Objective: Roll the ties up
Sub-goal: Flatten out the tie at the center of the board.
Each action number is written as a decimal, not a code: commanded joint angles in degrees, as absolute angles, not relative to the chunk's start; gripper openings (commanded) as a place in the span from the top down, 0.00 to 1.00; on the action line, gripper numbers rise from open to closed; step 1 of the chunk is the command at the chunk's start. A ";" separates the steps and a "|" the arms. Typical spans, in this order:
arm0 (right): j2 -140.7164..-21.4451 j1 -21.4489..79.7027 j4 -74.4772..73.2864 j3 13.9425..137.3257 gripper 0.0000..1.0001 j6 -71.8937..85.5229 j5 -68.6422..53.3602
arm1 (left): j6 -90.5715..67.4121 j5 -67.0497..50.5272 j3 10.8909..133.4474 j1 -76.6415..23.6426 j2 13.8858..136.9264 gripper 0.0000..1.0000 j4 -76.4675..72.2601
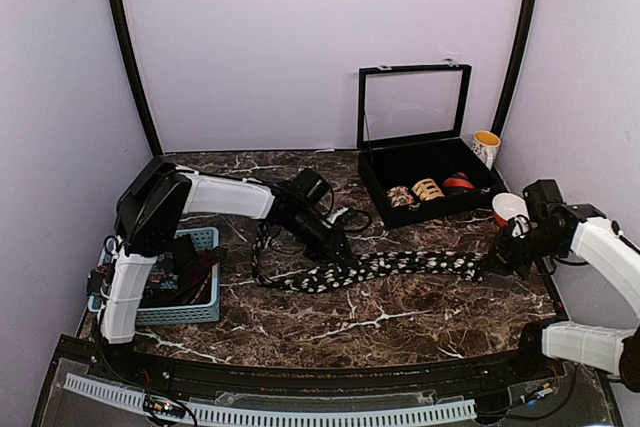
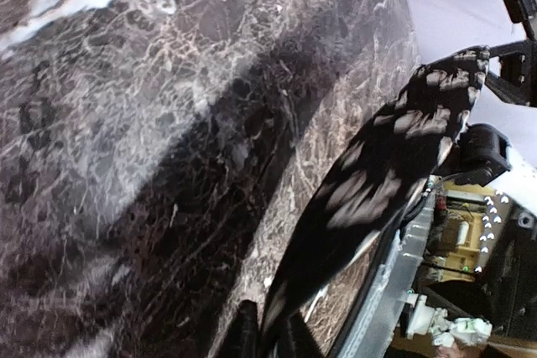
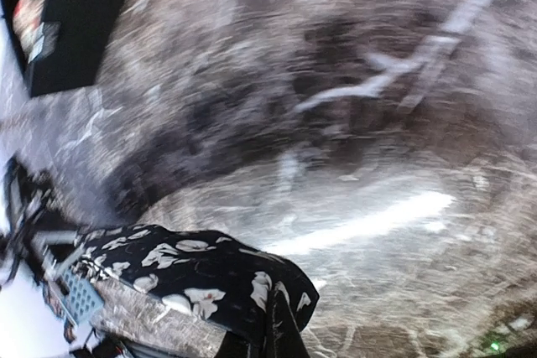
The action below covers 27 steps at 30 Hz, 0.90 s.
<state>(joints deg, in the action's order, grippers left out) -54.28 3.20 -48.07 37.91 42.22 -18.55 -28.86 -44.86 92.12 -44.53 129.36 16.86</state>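
The dark marble table filled the floor of a pale-walled enclosure, and its widest bare stretch lay between the tie and the near edge, where the arm bases sat. At the back right stood the black case, its glass lid raised upright close to the back wall; a narrower strip of marble separated its front wall from the tie. The blue basket sat against the left edge, under the left arm. The black, white-printed tie ran roughly left to right across the middle of the table, its thinner tail curling back behind the left arm; whether its middle touched the marble could not be told. The left gripper was pressed together on the tie near mid-table, the fabric passing between its fingers in the left wrist view. The right gripper pinched the tie's broad end close to the right edge, just beside a red bowl with a white inside. Three coiled ties, two tan-patterned and one red, sat in the case. A yellow-rimmed mug stood in the back right corner, beside the case.
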 commanded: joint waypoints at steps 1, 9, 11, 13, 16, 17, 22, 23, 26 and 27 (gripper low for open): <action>-55.76 -1.24 -52.76 38.48 1.00 42.47 -11.67 | -21.61 -35.80 94.43 -44.83 126.47 0.84 29.03; -65.26 -9.57 -53.17 43.16 1.00 35.11 -6.42 | -20.73 -23.46 97.63 -44.45 122.15 0.45 28.91; -65.61 -13.41 -54.91 45.23 1.00 33.16 -4.33 | -20.60 -17.41 96.23 -43.47 119.27 0.39 28.40; -66.77 -15.46 -56.69 47.57 0.98 32.85 -0.60 | -21.40 -13.78 92.70 -41.67 115.58 0.35 26.11; -67.72 -19.97 -55.23 49.19 0.94 34.98 -3.24 | -24.36 -11.04 86.79 -38.39 110.45 0.31 22.80; -68.25 -21.61 -54.19 49.70 0.91 35.44 -4.38 | -25.00 -9.92 85.27 -37.45 108.95 0.31 22.47; -72.10 -24.19 -54.18 53.63 0.17 33.09 -4.55 | -26.97 -4.98 82.21 -33.81 105.49 0.27 25.98; -71.96 -24.30 -53.96 54.09 0.13 32.56 -5.15 | -27.35 -4.20 82.37 -33.76 105.41 0.27 27.24; -71.08 -23.80 -52.84 54.99 0.09 30.40 -8.25 | -29.41 -3.79 81.98 -33.73 105.27 0.27 30.17; -70.98 -23.59 -52.44 54.98 0.08 29.90 -9.24 | -29.86 -4.30 81.34 -33.75 105.09 0.27 30.23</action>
